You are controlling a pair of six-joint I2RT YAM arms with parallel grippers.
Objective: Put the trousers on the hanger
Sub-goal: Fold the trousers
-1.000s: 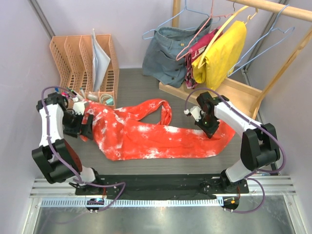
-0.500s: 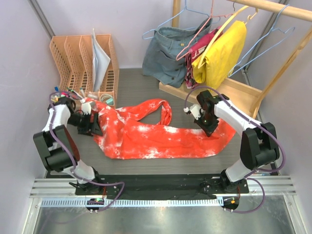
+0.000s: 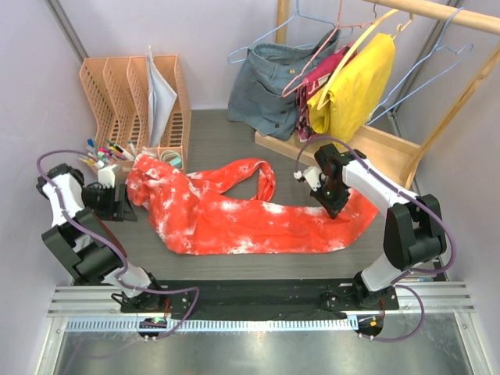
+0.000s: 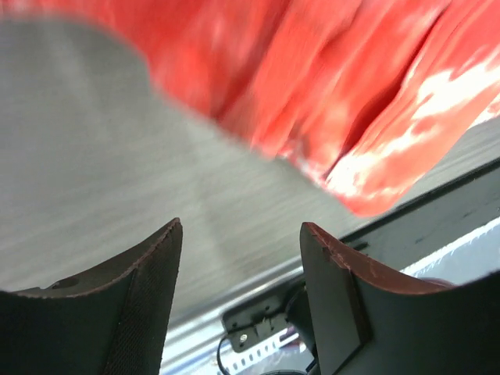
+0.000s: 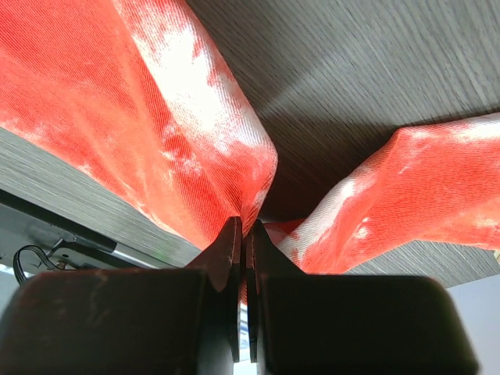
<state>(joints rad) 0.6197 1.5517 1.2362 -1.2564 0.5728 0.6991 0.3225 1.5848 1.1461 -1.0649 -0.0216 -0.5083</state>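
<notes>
The red-orange trousers (image 3: 234,219) with white splotches lie spread across the grey table, one leg looping toward the back. My right gripper (image 3: 334,205) is at their right end, shut on a pinched fold of the fabric (image 5: 117,117), which bunches up on both sides of the gripper (image 5: 244,226). My left gripper (image 3: 123,205) is just left of the trousers' left end, open, with nothing between its fingers (image 4: 241,234); the cloth (image 4: 312,94) lies beyond them, apart. An empty light-blue wire hanger (image 3: 446,37) hangs on the wooden rail at the back right.
Orange file holders (image 3: 133,94) with pens and tape rolls stand at the back left. A wooden rack (image 3: 367,144) carries a grey-blue denim garment (image 3: 273,86), a yellow garment (image 3: 355,90) and a pink hanger. The arms' black base rail (image 3: 250,293) runs along the near edge.
My left gripper has pulled back to the left, away from the trousers' left end, and its jaws have narrowed somewhat. The right gripper has stayed shut on the fabric.
</notes>
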